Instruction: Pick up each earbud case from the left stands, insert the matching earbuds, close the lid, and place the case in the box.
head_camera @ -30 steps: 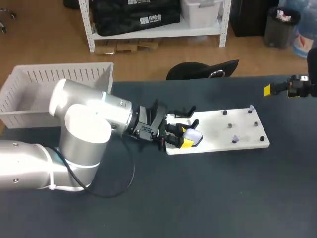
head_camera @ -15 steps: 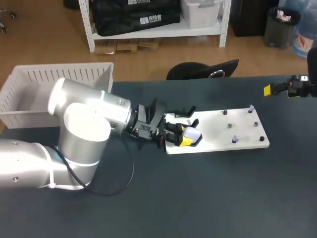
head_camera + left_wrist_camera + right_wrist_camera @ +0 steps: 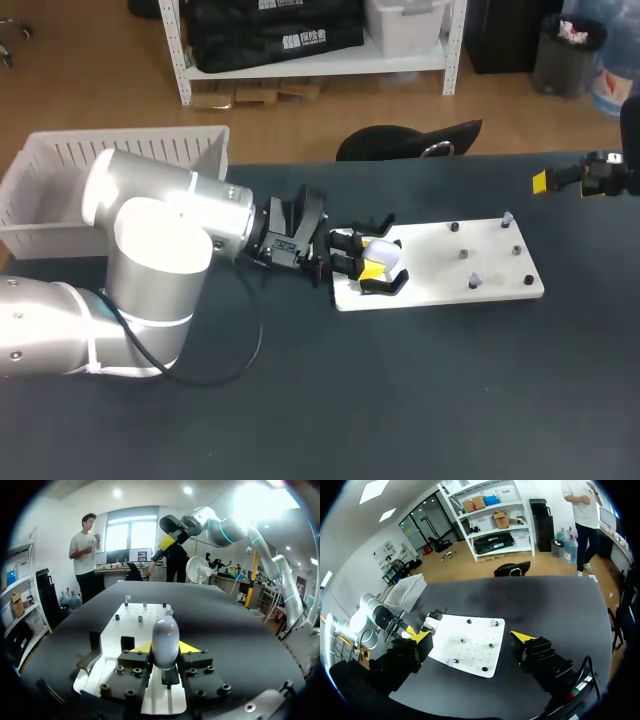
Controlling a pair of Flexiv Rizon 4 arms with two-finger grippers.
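Observation:
My left gripper [image 3: 367, 266] is shut on a white earbud case [image 3: 381, 251], held just over the left end of the white board [image 3: 440, 270]. In the left wrist view the rounded case [image 3: 165, 639] stands upright between the yellow fingertips [image 3: 144, 647], lid closed. Black stands [image 3: 392, 286] sit on the board under and beside the case. Two small pale earbuds [image 3: 476, 281] rest on posts at the board's right half, one of them [image 3: 127, 598] far ahead of the left gripper. My right gripper [image 3: 472, 636] hangs open high over the table's right side, its yellow tip [image 3: 540, 181] at the far right.
A white slatted box [image 3: 110, 170] stands at the table's back left, also seen as the box [image 3: 410, 591] beyond the board. Several black pegs [image 3: 464, 254] dot the board. Dark bare tabletop [image 3: 400, 400] lies in front of the board.
The left gripper has lifted the case off its stand. The right arm has stayed still.

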